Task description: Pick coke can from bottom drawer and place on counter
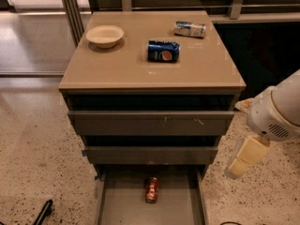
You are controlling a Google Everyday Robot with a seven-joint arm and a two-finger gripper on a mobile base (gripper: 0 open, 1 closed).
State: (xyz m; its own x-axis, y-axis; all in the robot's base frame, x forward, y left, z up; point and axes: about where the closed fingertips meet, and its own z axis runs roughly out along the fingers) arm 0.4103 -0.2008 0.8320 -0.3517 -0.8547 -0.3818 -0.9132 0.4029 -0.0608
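The cream two-finger gripper (240, 162) hung just right of the cabinet, its white rounded arm (281, 109) cut off by the right edge. Left of and below the gripper, the shallow grey-brown bottom drawer (105, 205) ran off the lower edge, its front unseen. The small red-orange metal coke can (152, 190) lying in it was too small for its label to be read. Far left of the gripper, a black bar (43, 213) was cut off at the bottom.

A cream bowl (105, 34) sits upright at ten o'clock on the bench (117, 74). A dark blue Pepsi can (163, 51) lies on its side near the middle. A blue-and-white can (190, 29) lies on its side toward one o'clock, well apart from it. The claw (244, 157) hangs at four o'clock, beside the cabinet, over speckled floor (33, 139). A black object (43, 213) shows at seven o'clock.
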